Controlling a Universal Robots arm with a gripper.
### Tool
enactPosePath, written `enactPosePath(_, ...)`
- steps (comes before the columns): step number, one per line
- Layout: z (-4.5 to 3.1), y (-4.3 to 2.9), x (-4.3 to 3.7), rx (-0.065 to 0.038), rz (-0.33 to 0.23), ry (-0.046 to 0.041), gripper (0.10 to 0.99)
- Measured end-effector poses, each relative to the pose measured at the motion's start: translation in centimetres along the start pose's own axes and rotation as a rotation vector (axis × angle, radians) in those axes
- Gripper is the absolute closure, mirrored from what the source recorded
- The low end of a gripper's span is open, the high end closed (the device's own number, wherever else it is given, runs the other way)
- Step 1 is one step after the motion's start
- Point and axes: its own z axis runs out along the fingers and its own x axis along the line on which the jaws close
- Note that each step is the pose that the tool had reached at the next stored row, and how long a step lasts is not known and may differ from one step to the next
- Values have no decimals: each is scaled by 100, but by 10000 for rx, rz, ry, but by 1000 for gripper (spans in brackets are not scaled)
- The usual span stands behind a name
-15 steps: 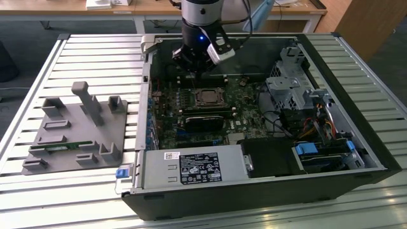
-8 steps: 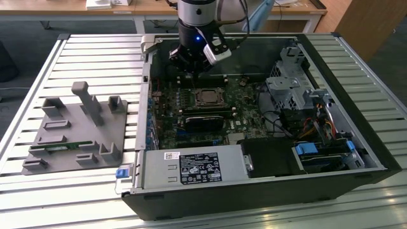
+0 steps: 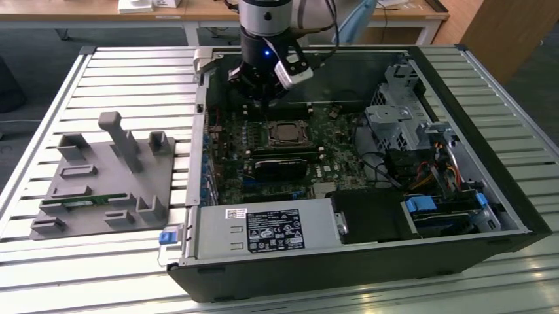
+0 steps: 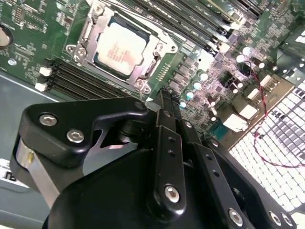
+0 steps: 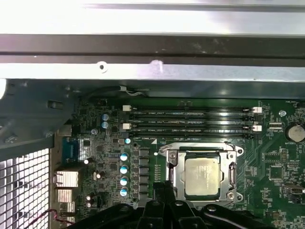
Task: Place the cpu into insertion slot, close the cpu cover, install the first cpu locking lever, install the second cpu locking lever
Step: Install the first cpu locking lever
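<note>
cpu (image 5: 204, 176) seen lying flat in insertion slot (image 5: 182, 179) on green board. cpu cover (image 5: 174, 167) laid down around it. Lever step judged in hand; latched or not, cannot be told. Gripper (image 5: 164, 191) placed just beside cover, at 11 o'clock from cpu in exterior view. Jaws pressed together, nothing gripped. Small, low push judged needed. Memory slots (image 5: 190, 121) close to cover, little blue cans (image 5: 124, 169) near tip. Case wall (image 3: 203, 118) found at 9 o'clock. Little room sideways, open room above.

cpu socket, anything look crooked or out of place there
Nothing stands out. The cpu lies flat and square inside the closed cpu cover. The gripper, shut, sits just beside the cover's edge.
</note>
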Motion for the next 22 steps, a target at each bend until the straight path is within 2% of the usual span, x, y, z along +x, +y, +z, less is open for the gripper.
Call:
enactPosePath(12,13,47,100,-2,1,-1,980)
enactPosePath(19,33,136,139,-2,0,-1,980)
enactPosePath(22,42,223,144,-2,2,-1,980)
